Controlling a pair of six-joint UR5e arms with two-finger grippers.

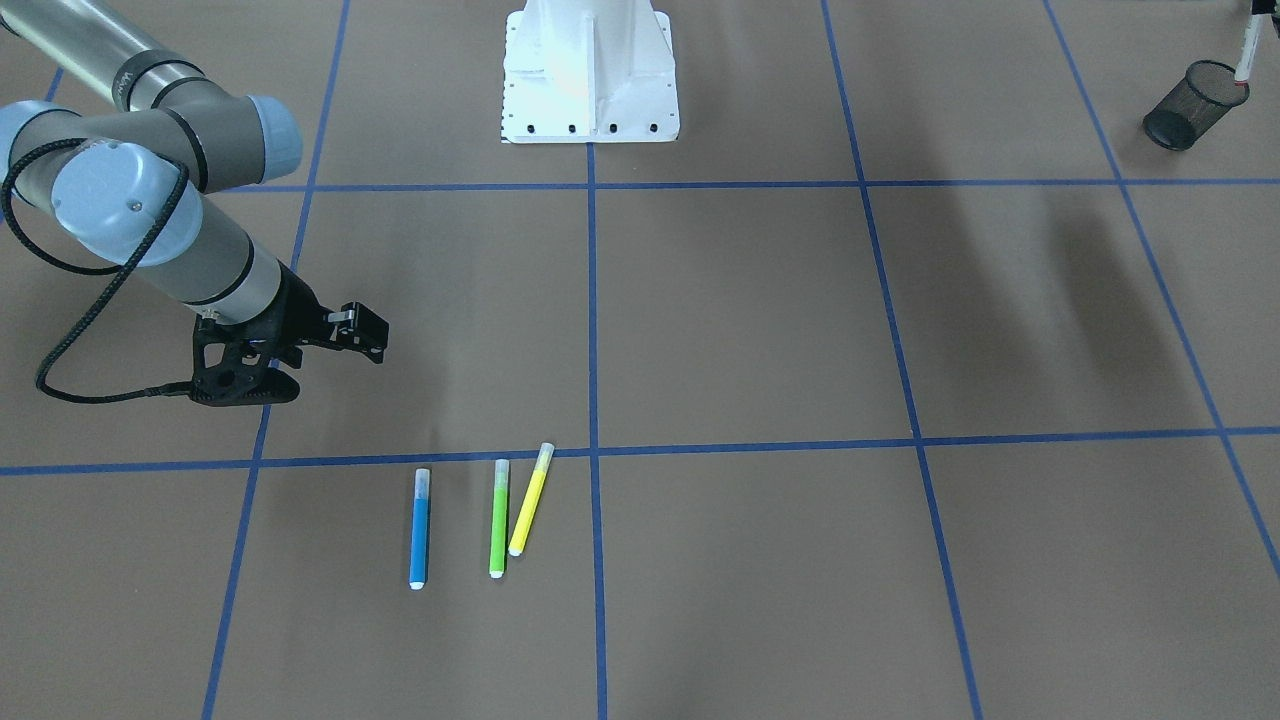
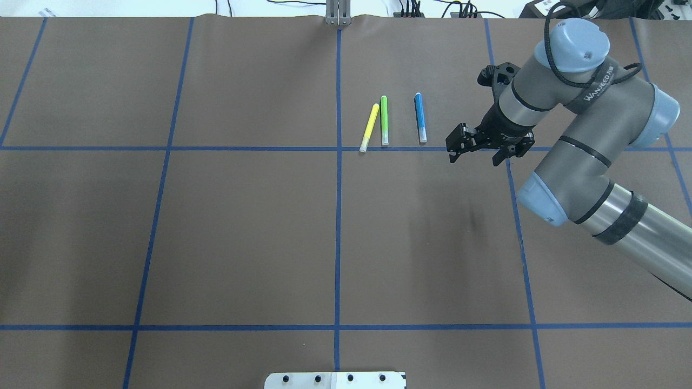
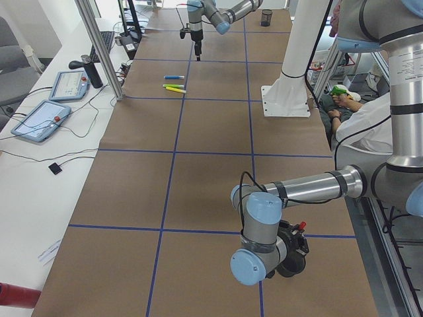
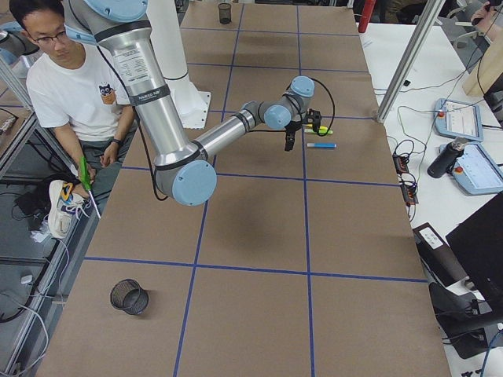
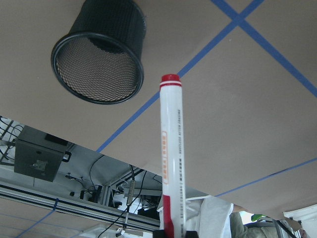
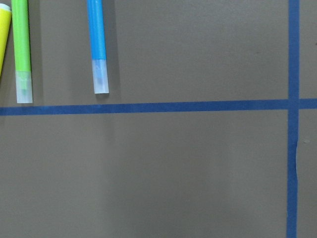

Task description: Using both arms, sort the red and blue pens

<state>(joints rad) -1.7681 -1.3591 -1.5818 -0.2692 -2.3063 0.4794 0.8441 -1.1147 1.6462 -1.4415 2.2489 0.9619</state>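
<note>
The left gripper (image 5: pixel 173 233) is clamped on the lower end of the red pen (image 5: pixel 171 158), which sticks straight out from between its fingers. The pen's free end is near the rim of the mesh cup (image 5: pixel 99 54), outside it. The blue pen (image 2: pixel 420 117) lies on the table (image 2: pixel 243 232) beside the green marker (image 2: pixel 384 120). The right gripper (image 2: pixel 459 148) hangs just beside the blue pen's capped end, apart from it, jaws seemingly parted and empty.

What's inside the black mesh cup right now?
No pen shows inside the mesh cup; its floor is partly hidden by the rim. The red pen, in the left gripper, is outside it.
</note>
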